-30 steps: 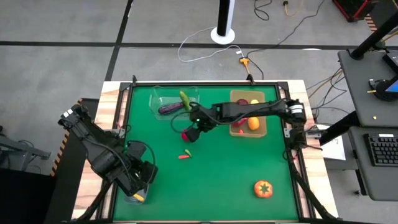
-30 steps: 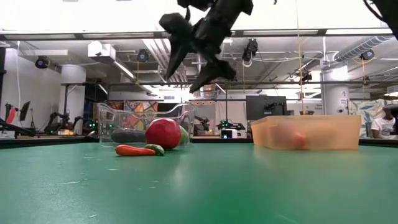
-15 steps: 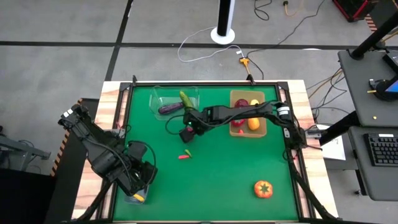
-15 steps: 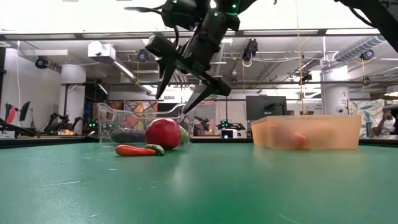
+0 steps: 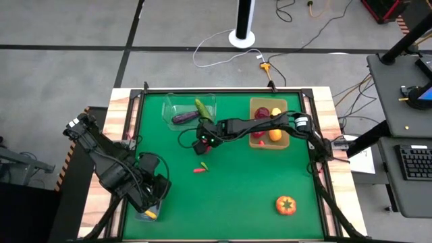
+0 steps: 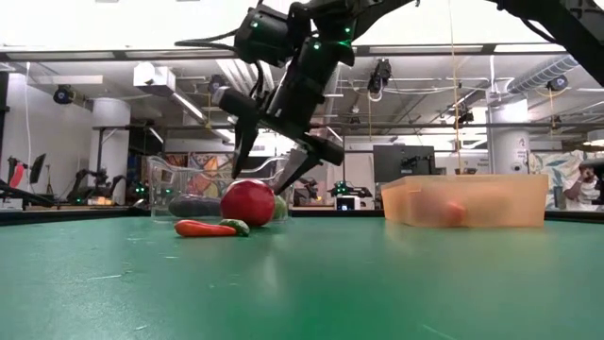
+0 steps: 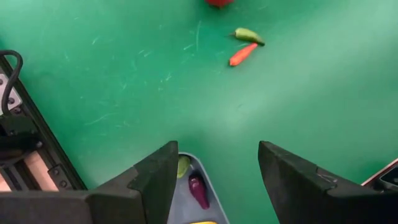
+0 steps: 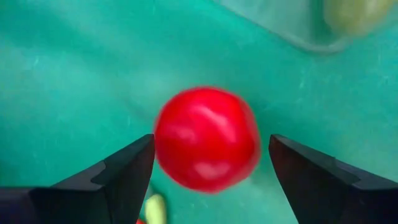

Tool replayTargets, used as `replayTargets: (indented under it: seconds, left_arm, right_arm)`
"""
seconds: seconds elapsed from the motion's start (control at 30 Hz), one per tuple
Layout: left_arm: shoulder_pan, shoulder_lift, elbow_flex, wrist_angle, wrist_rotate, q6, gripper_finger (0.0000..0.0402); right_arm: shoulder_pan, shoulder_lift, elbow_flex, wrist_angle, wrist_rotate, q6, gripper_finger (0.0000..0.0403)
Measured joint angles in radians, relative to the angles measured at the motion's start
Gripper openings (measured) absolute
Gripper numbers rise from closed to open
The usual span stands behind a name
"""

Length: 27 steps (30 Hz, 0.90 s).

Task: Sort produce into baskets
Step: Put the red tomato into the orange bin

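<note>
While the red round fruit (image 6: 248, 202) sits on the green counter (image 5: 236, 189) just off the clear tub (image 5: 177, 106), the right gripper (image 6: 274, 175) hangs over it, jaws spread to either side and not touching it; in the right wrist view the fruit (image 8: 206, 138) fills the gap between the fingers. Seen from overhead, the fruit is hidden under that gripper (image 5: 204, 143), a little toward 11 o'clock of counter centre. Just toward 6 o'clock of it lie a red chilli (image 5: 198, 170) and a green chilli (image 5: 204, 165), touching. Clear tub holds an eggplant (image 5: 183, 117) and a cucumber (image 5: 200, 106). Tan plastic bin, at 1 o'clock, holds red and yellow fruits. A tomato (image 5: 286, 204) rests alone at 4 o'clock. Left gripper (image 5: 150, 202) waits at 8 o'clock over the small grey tub (image 7: 198, 205), jaws spread, empty.
</note>
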Motion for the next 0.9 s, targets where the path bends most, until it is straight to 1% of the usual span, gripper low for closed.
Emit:
replayTargets:
  seconds: [0.07, 0.33, 0.57, 0.63, 0.8, 0.9]
  left_arm:
    - [0.000, 0.000, 0.000, 0.000, 0.000, -0.003, 0.0205]
    - [0.000, 0.000, 0.000, 0.000, 0.000, -0.004, 0.0205]
    - [0.000, 0.000, 0.000, 0.000, 0.000, 0.000, 0.0205]
    - [0.000, 0.000, 0.000, 0.000, 0.000, 0.004, 0.0205]
    - [0.000, 0.000, 0.000, 0.000, -0.001, 0.006, 0.0205]
    - [0.000, 0.000, 0.000, 0.000, -0.001, 0.011, 0.0205]
  right_arm:
    - [0.000, 0.010, 0.000, 0.028, 0.021, -0.004, 0.0305]
    - [0.004, 0.046, 0.002, 0.077, 0.020, 0.004, 0.0297]
    - [0.011, 0.058, 0.003, 0.077, 0.011, -0.019, 0.0295]
    - [0.011, 0.058, 0.003, 0.075, 0.009, -0.030, 0.0286]
    - [0.023, 0.051, 0.002, 0.063, 0.008, -0.059, 0.0242]
    - [0.032, 0.032, 0.000, 0.033, 0.009, -0.079, 0.0224]
